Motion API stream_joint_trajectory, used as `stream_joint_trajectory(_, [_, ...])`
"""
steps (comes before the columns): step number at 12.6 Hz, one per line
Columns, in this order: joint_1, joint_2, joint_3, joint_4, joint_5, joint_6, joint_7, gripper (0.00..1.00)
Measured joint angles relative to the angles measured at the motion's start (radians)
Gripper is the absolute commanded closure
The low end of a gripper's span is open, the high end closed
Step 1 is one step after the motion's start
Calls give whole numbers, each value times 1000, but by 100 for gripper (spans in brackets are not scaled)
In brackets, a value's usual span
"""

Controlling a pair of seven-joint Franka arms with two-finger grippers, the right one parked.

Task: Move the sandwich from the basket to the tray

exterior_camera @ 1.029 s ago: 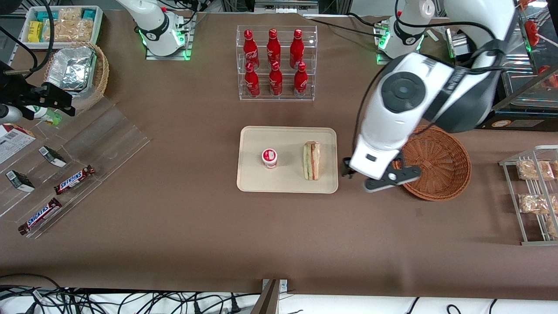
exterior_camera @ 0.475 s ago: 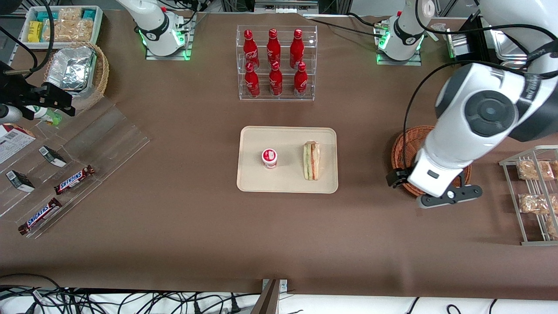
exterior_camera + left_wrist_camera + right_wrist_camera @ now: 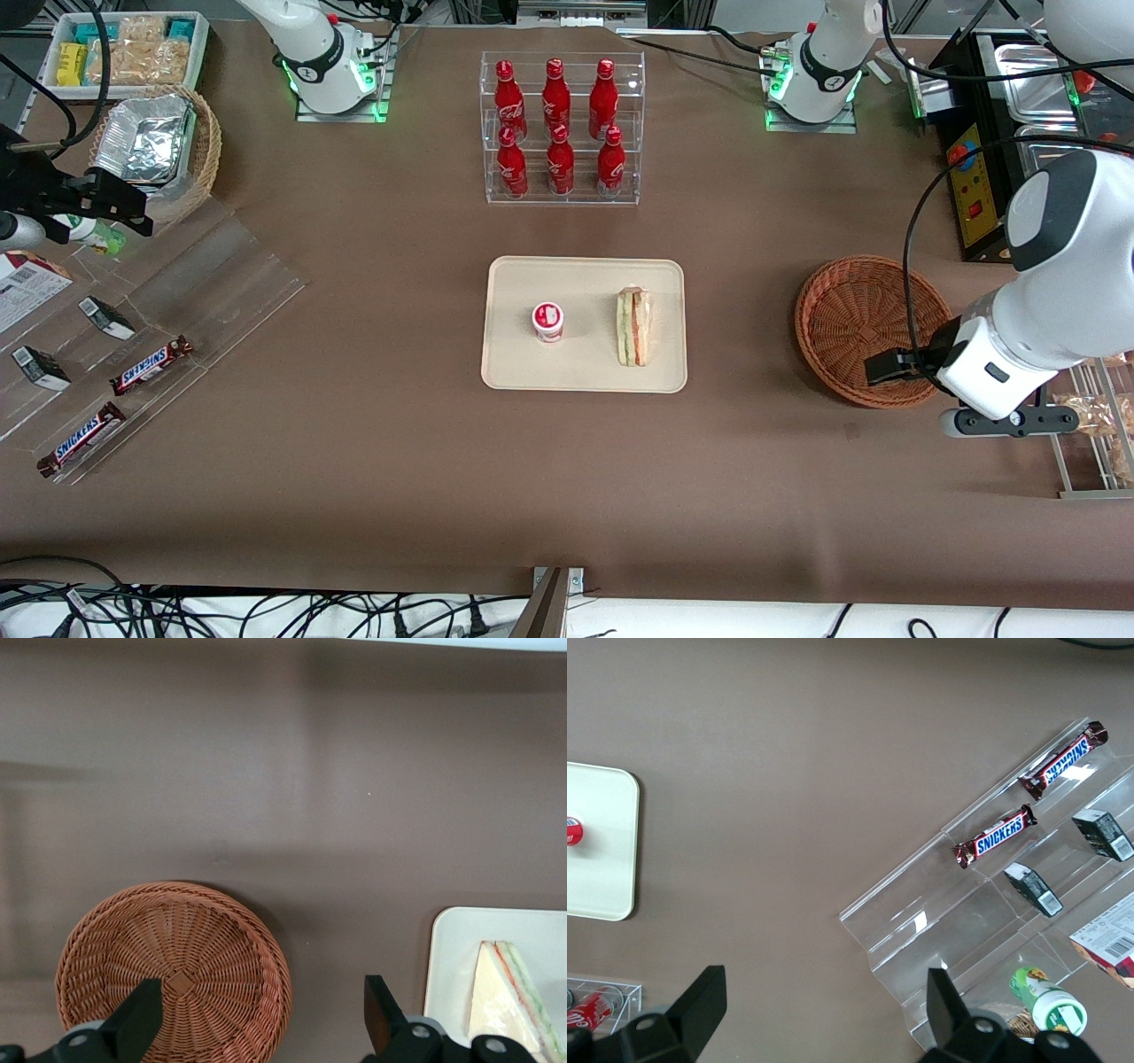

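The sandwich (image 3: pixel 633 326), a wrapped wedge with green and pink layers, lies on the cream tray (image 3: pixel 585 365) beside its edge toward the working arm's end. It also shows in the left wrist view (image 3: pixel 509 1001) on the tray (image 3: pixel 452 957). The reddish-brown wicker basket (image 3: pixel 859 310) is empty, as the left wrist view (image 3: pixel 204 948) also shows. My left gripper (image 3: pixel 897 365) hangs over the basket's rim nearer the front camera, well away from the tray. In the left wrist view the gripper (image 3: pixel 261 1028) is open and holds nothing.
A small red-and-white cup (image 3: pixel 548 321) stands on the tray beside the sandwich. A clear rack of cola bottles (image 3: pixel 561 128) stands farther from the camera. A wire rack with snack bags (image 3: pixel 1090 399) is close to the left arm. Acrylic sheets with candy bars (image 3: pixel 151 363) lie toward the parked arm's end.
The left arm has swung from the tray's edge across the basket toward the working arm's end of the table. The sandwich has stayed on the tray.
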Motion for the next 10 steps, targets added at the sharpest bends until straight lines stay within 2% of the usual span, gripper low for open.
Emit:
stream_joint_trajectory(1, [-39, 0, 51, -1, -22, -1, 17, 0])
stream_joint_trajectory(2, [-110, -1, 146, -1, -65, -1, 35, 0])
stream_joint_trajectory(6, [-399, -8, 588, 7, -309, 1, 150, 0])
stream_joint_trajectory(8, [-467, -21, 696, 7, -354, 1, 182, 0])
stream_joint_trajectory(10, [-482, -29, 712, 7, -357, 0, 185, 0])
